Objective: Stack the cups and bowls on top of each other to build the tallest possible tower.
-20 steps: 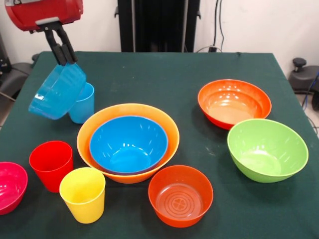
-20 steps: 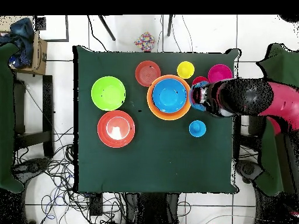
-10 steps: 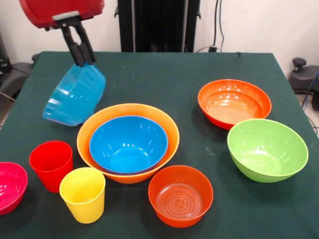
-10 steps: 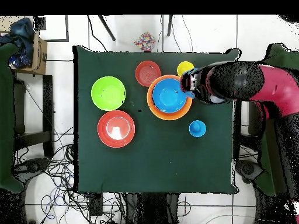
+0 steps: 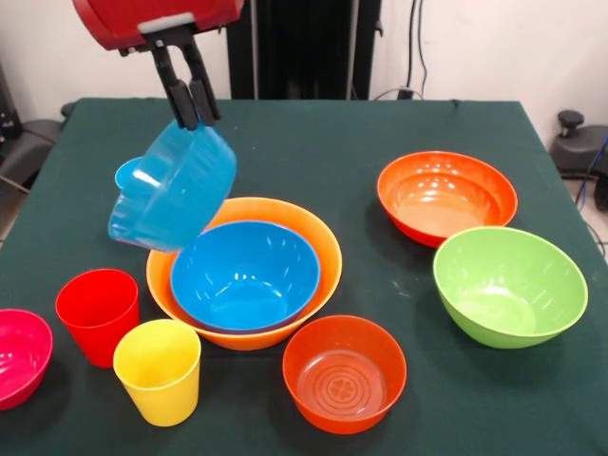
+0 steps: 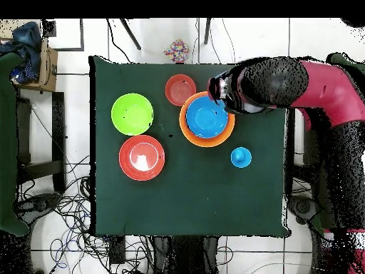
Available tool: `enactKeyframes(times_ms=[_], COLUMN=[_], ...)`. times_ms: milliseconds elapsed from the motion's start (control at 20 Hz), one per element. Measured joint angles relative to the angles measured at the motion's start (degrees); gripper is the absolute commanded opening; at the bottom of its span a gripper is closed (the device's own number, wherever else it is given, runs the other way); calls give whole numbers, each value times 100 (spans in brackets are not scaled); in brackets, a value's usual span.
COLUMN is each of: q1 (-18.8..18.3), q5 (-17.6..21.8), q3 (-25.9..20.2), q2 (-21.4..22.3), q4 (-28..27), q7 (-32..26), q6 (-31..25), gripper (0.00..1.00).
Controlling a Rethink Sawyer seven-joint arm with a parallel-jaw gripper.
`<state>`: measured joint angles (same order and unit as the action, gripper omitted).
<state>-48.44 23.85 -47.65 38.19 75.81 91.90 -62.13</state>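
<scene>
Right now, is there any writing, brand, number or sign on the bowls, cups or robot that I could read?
None can be read.
The bowls, such as the light blue bowl in the gripper, and the cups, such as the yellow cup, are plain, with no lettering.
The small red-orange bowl has moulded rings on its bottom, not text.
The red arm shows no legible label.

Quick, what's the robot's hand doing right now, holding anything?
Hand: closed on the rim of the small light blue bowl, held tilted in the air.
</scene>
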Motion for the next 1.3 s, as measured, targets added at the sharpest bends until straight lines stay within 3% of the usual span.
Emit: enactKeyframes(times_ms=[1300], q1=[716], q5=[19], q3=[592], q2=[-334], q4=[-268], q7=[0], q6=[8], gripper=[0])
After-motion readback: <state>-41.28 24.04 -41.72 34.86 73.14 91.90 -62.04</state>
